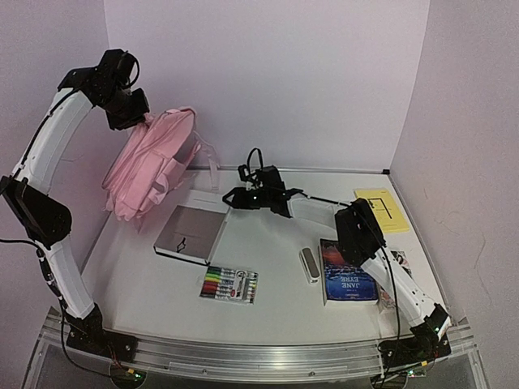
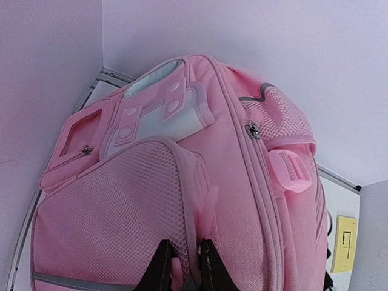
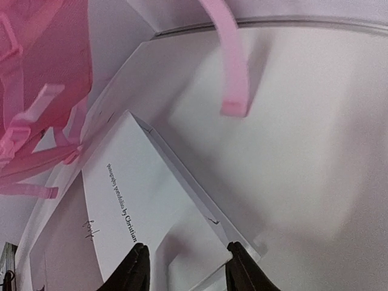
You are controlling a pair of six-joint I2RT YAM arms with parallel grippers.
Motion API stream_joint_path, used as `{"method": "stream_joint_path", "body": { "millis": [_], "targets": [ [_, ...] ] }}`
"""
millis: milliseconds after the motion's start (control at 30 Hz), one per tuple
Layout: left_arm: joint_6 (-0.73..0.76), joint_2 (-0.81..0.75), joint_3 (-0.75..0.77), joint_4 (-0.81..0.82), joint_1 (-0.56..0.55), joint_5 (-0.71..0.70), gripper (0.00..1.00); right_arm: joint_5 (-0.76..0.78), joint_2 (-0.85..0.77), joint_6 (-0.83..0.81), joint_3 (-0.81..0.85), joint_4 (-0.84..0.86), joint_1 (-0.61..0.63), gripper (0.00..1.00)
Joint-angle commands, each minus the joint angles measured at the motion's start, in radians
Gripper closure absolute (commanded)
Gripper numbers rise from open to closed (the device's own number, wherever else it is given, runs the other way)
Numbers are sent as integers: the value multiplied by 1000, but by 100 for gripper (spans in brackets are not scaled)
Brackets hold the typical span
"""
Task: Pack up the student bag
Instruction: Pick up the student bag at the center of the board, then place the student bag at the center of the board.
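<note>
Left fingers (image 2: 159, 270) clenched on a piped edge of the student bag (image 1: 151, 167), which hangs over the bench's (image 1: 276, 320) far left. Right fingers (image 3: 134, 270) straddle the white book's (image 1: 191, 233) corner, grip unclear. Marker pack (image 1: 229, 285) and blue book (image 1: 350, 279) lie nearby.

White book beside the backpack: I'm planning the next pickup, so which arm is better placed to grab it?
Right. The right claw hovers open right over a corner of the book. The left claw is shut on the backpack, holding it up, so it isn't free.
</note>
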Motion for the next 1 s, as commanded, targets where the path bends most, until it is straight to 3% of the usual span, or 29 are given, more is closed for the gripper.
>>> {"method": "stream_joint_path", "body": {
  "millis": [0, 233, 367, 433, 633, 767, 967],
  "targets": [
    [48, -65, 116, 219, 5, -22, 100, -41, -49, -12, -69, 44, 71, 61],
    [67, -27, 129, 289, 6, 77, 100, -96, -112, 122, -157, 77, 129, 63],
    [78, 5, 133, 351, -9, 156, 100, -131, -201, 165, -239, 122, 108, 49],
    [93, 31, 135, 383, -24, 185, 100, -154, -261, 181, -289, 131, 73, 32],
    [155, 130, 126, 476, -85, 301, 100, -242, -526, 177, -546, 128, -128, 11],
    [220, 246, 160, 494, -132, 354, 100, -267, -669, 170, -695, 103, -301, 3],
    [382, 443, 216, 489, -232, 450, 100, -280, -742, 123, -758, -15, -471, 2]
  ]
}}
